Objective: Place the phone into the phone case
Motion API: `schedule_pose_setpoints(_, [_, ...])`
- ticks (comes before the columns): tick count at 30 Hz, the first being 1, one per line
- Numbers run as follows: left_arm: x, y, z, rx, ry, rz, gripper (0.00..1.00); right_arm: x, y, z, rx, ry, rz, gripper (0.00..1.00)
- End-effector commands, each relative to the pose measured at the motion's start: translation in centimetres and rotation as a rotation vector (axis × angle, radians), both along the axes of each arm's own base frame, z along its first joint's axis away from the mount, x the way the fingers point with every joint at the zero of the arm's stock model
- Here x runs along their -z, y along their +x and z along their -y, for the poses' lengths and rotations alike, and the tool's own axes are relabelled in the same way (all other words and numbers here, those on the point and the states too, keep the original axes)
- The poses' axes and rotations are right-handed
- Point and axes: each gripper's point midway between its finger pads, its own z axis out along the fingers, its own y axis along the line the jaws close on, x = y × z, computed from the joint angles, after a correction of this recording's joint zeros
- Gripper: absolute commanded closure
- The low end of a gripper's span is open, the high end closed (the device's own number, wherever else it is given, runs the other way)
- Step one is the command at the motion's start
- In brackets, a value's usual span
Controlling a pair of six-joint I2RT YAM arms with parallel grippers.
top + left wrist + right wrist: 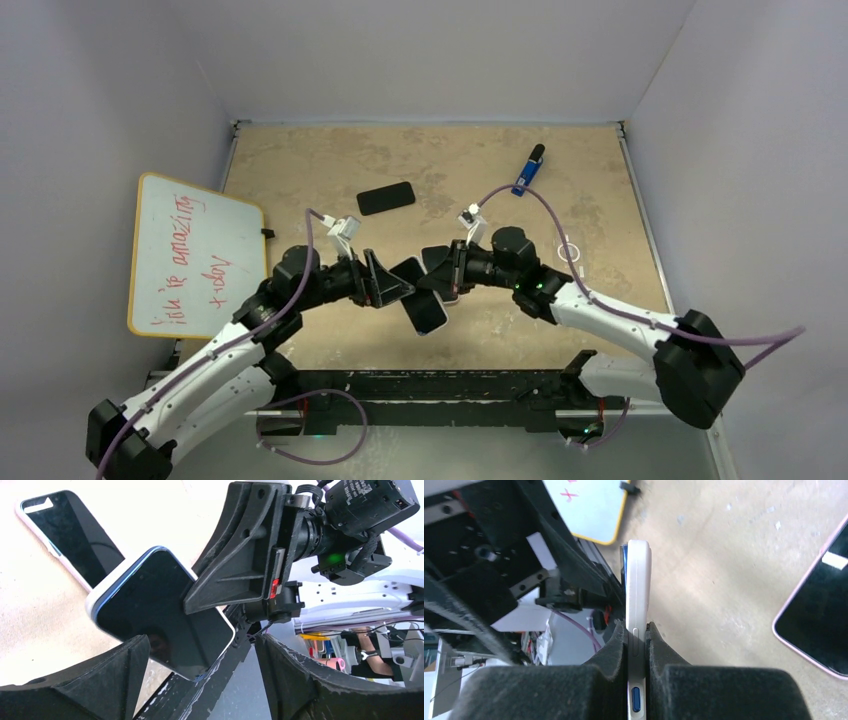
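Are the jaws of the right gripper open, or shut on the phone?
Shut on it: the right gripper pinches the phone, seen edge-on, between both jaws.

A dark-screened phone (150, 605), seemingly sitting in a white case (638, 590), is hanging tilted above the counter (450, 160)

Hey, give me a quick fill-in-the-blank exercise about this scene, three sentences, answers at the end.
1. The right end effector is clamped on a white-edged ___.
2. The left end effector stands ___.
3. The whiteboard carries ___ handwriting.
Missing words: phone; open; red.
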Motion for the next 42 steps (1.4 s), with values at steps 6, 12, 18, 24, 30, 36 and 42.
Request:
schedule_pose_setpoints(6, [-5.1, -1.2, 0.4, 0.050, -0.109, 0.067, 0.10, -8.6, 1.6, 1.0, 0.112, 0.121, 0.183, 1.00])
schedule_pose_setpoints(12, [-6.7, -1.7, 0.6, 0.071, -0.170, 0.088, 0.08, -12.8, 1.0, 1.2, 0.101, 0.248, 0.275, 1.00])
schedule_pose_setpoints(18, [-9.8, -2.0, 0.7, 0.090, -0.250, 0.138, 0.07, -16.4, -1.4, 1.0, -0.006, 0.374, 0.341, 1.00])
schedule_pose_setpoints(24, [-9.9, -2.3, 0.8, 0.102, -0.277, 0.142, 0.04, -17.8, -2.6, 1.5, -0.036, 0.441, 0.371, 1.00])
schedule_pose_setpoints(30, [-11.8, -3.1, 1.1, 0.146, -0.386, 0.171, 0.10, -18.3, -3.9, 1.4, -0.105, 0.502, 0.348, 1.00])
schedule_pose_setpoints(36, [-13.7, -3.4, 0.6, 0.132, -0.478, 0.210, 0.46, -17.1, -4.6, 0.9, -0.160, 0.515, 0.283, 1.00])
schedule_pose_setpoints(42, [-13.5, -3.2, 0.4, 0.112, -0.472, 0.186, 1.00, -16.0, -4.0, 0.4, -0.158, 0.472, 0.264, 1.00])
